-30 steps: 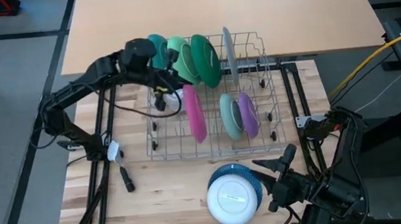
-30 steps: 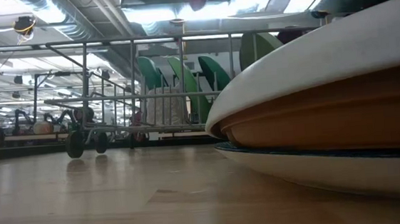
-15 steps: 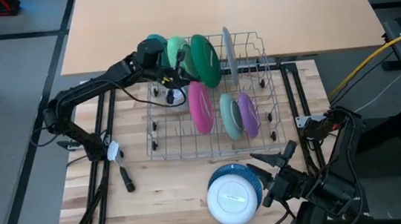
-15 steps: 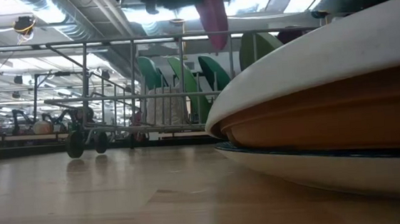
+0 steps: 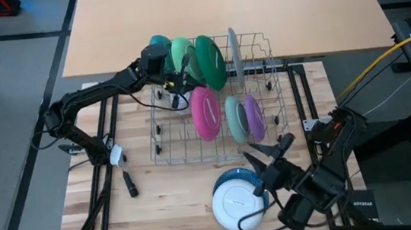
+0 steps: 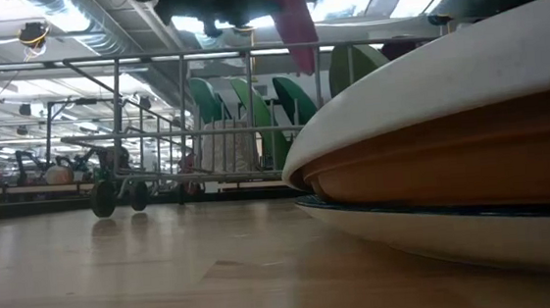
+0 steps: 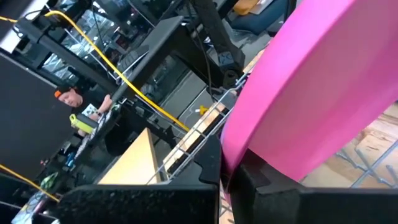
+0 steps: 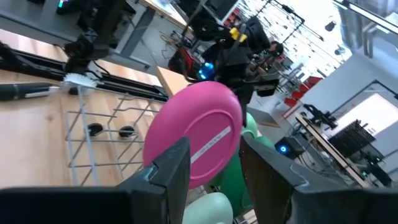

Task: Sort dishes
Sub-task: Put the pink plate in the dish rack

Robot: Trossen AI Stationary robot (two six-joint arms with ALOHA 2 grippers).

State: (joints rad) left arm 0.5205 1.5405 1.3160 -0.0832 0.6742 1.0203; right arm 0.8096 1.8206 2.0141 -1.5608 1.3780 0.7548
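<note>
My left gripper [image 5: 181,96] is shut on a pink plate [image 5: 205,113] above the left middle of the wire dish rack [image 5: 283,91]. Standing on edge in the rack's wires are teal [image 5: 158,43], pale green [image 5: 180,52] and dark green [image 5: 210,61] dishes, a grey plate [image 5: 234,51], a pale teal dish [image 5: 234,118] and a purple one [image 5: 252,118]. Near the front edge sits a stack topped by an upturned white bowl [image 5: 237,201]. My right gripper [image 5: 269,148] hovers open over the stack's far side, nothing between its fingers. My left gripper pinches the pink plate's rim [image 7: 249,146] between its two fingers, on the plate's far left side. The fingers come nearly level from the table's far left. The plate stands on edge, slightly tilted, over the rack; whether its lower edge touches the wires I cannot tell.
A dark brush [image 5: 130,184] and a small white piece [image 5: 115,155] lie on the wooden table [image 5: 161,204] left of the rack. A larger tan tabletop [image 5: 217,6] lies beyond. In the low view the bowl stack [image 6: 472,158] fills the right side.
My left gripper has come down and toward the table's right with the pink plate, and its wrist has turned. The plate, seen edge-on before, now shows more of its face. My right gripper has swung toward the rack over the stack, staying open.
</note>
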